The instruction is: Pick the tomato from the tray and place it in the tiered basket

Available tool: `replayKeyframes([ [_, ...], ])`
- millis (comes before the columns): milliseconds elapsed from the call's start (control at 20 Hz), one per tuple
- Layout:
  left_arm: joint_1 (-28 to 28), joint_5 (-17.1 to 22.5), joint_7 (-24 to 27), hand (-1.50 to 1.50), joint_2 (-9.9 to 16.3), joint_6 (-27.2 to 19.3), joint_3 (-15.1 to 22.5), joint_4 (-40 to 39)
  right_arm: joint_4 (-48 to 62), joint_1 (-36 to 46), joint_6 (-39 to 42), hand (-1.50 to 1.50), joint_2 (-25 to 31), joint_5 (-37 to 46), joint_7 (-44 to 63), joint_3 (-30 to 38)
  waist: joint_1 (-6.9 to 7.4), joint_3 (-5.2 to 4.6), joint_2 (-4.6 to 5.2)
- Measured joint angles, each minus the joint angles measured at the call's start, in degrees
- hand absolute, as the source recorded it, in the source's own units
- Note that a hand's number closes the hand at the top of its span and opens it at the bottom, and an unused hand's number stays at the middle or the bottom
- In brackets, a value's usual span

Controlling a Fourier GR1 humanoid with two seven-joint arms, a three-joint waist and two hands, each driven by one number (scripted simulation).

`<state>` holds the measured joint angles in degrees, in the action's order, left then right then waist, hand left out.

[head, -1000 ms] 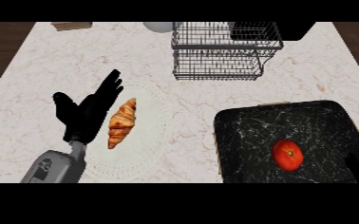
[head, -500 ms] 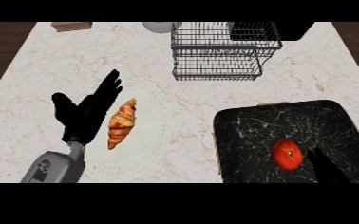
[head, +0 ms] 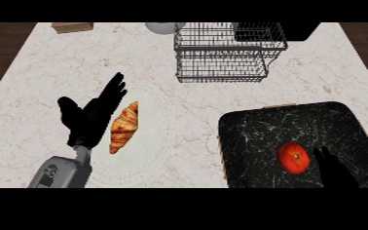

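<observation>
Right hand (head: 332, 169) of mine was open, fingers straight, holding nothing, just right of one tomato (head: 293, 158) on one dark tray (head: 255, 131). One tiered basket (head: 224, 53) stood far. Left hand (head: 90, 117) rested open beside one croissant (head: 123, 127).

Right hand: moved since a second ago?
Yes. The right hand came in from the view's right edge over the dark tray and now sits just right of the tomato, which lies where it did.

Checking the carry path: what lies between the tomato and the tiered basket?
In the head view, only dark tray surface, the tray's far rim and bare counter lie between the tomato and the basket.
</observation>
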<state>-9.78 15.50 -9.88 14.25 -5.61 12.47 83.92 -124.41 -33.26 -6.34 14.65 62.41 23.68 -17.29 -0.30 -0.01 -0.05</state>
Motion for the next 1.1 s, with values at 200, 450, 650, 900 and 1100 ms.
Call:
replayKeyframes([
  [200,0.5,-0.5,-0.5,0.00,-0.1,1.7,-1.5,0.5,4.2,2.3,-2.0,-1.50,-1.3,-0.2,-1.2,1.5,0.06,0.00,0.00],
  [450,-0.3,-1.7,0.0,0.00,-1.2,3.1,-3.3,-1.2,7.7,3.9,-3.7,-1.50,-1.5,-2.1,-4.2,4.0,0.03,0.02,0.03],
  [650,-0.1,-2.4,-1.8,0.00,-2.2,3.5,-3.9,0.3,10.4,5.3,-4.8,-1.50,-2.6,-3.1,-5.8,4.8,0.09,0.01,0.01],
  [900,-0.1,-3.5,-3.2,0.00,-3.1,4.0,-4.9,1.7,13.4,8.7,-3.5,-1.50,-2.6,-6.4,-7.2,8.0,0.12,-0.11,-0.04],
  [1100,0.8,-4.5,-2.9,0.00,-4.2,4.7,-5.2,2.0,17.2,11.6,-3.9,-1.50,-3.8,-6.7,-8.0,9.3,0.10,-0.40,-0.18],
])
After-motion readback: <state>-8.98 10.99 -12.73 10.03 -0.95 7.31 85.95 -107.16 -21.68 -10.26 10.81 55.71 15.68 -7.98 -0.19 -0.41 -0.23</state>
